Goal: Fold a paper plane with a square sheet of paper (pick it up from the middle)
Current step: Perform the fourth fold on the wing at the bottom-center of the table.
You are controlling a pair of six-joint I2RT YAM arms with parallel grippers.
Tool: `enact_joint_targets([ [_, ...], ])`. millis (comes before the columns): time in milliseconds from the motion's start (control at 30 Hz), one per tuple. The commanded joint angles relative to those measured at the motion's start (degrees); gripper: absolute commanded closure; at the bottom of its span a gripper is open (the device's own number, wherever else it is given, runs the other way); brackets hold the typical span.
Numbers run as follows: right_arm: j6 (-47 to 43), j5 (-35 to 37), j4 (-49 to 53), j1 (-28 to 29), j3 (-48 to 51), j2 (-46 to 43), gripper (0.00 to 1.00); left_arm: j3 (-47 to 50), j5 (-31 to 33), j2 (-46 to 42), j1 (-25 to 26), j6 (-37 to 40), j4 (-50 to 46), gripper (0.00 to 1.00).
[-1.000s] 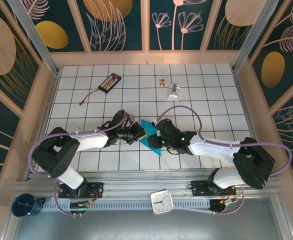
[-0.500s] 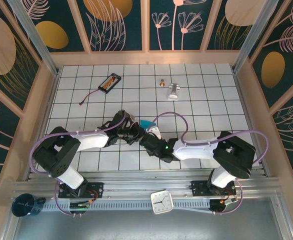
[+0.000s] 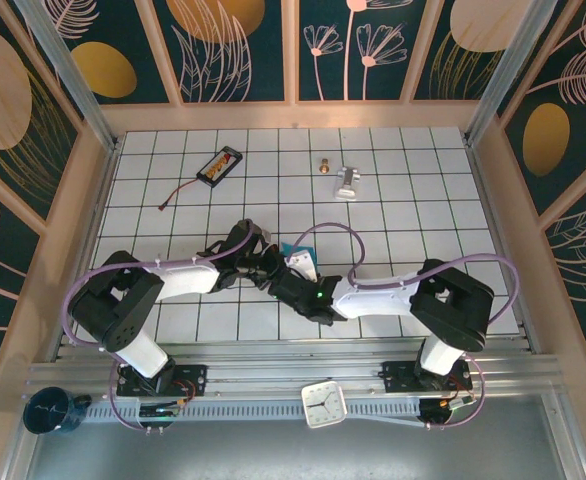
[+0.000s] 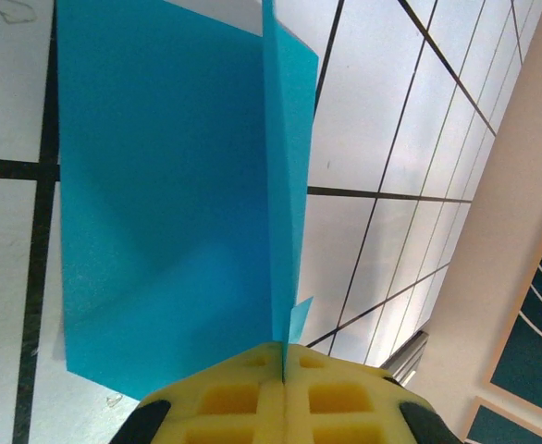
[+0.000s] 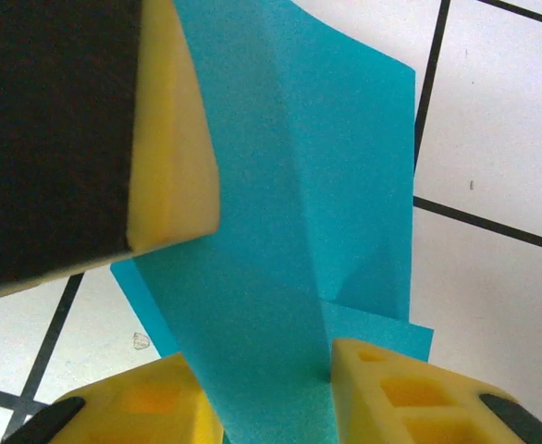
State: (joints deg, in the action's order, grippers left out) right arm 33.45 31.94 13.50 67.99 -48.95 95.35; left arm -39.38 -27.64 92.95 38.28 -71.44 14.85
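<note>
At table centre, slightly toward 6 o'clock in the top view, both grippers meet over the teal-blue paper [image 3: 295, 248]. I see only a small corner of it there, poking out toward 12 o'clock between the two wrists.

Left gripper [image 4: 283, 370]: jaws fully closed. In its wrist view the two yellow foam pads [image 4: 229, 400] press together on a raised crease of the paper, which stands on edge and runs straight away from the fingertips toward 12 o'clock. To the crease's 9 o'clock side a broad panel of the paper [image 4: 160, 185] spreads out over the white grid table [image 4: 382, 120]. On the 3 o'clock side there is only a narrow strip.

Right gripper [image 5: 271, 398]: jaws partway apart, straddling the paper [image 5: 326, 185]. The folded sheet passes through the gap between its two yellow pads [image 5: 391, 388]. The pad at 5 o'clock sits against the edge of a lower flap; I cannot tell whether the other pad touches. A finger of the left gripper [image 5: 174, 139] enters at 10 o'clock, its pad against the paper.

Elsewhere on the table [image 3: 443, 200]: a black battery pack [image 3: 219, 165] at 11 o'clock and a silver metal piece [image 3: 347, 182] near 12 o'clock, both well apart from the paper.
</note>
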Motion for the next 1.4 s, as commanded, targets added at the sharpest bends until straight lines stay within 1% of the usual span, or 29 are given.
enact_joint_targets([
  [0,0.7,3.4,1.9,0.4,-1.4,0.9,0.70,-1.5,-2.0,1.0,0.3,-5.5,-5.3,1.00],
  [200,0.6,4.0,2.4,0.4,-1.4,1.1,0.78,-1.7,-2.2,1.4,0.3,-4.8,-5.9,1.00],
  [433,1.0,4.4,2.7,0.4,-1.0,1.2,0.81,-1.8,-2.2,1.4,0.2,-4.1,-6.5,1.00],
  [700,1.1,5.3,3.7,0.3,-0.2,0.3,0.75,-2.5,-2.5,1.7,0.3,-2.9,-7.4,1.00],
  [867,1.2,5.1,3.7,0.3,0.0,0.5,0.75,-2.5,-2.8,1.9,0.2,-2.7,-7.3,1.00],
  [1367,2.0,5.1,2.8,0.0,1.0,0.6,0.93,-2.2,-2.7,1.8,0.2,-2.3,-7.3,1.00],
])
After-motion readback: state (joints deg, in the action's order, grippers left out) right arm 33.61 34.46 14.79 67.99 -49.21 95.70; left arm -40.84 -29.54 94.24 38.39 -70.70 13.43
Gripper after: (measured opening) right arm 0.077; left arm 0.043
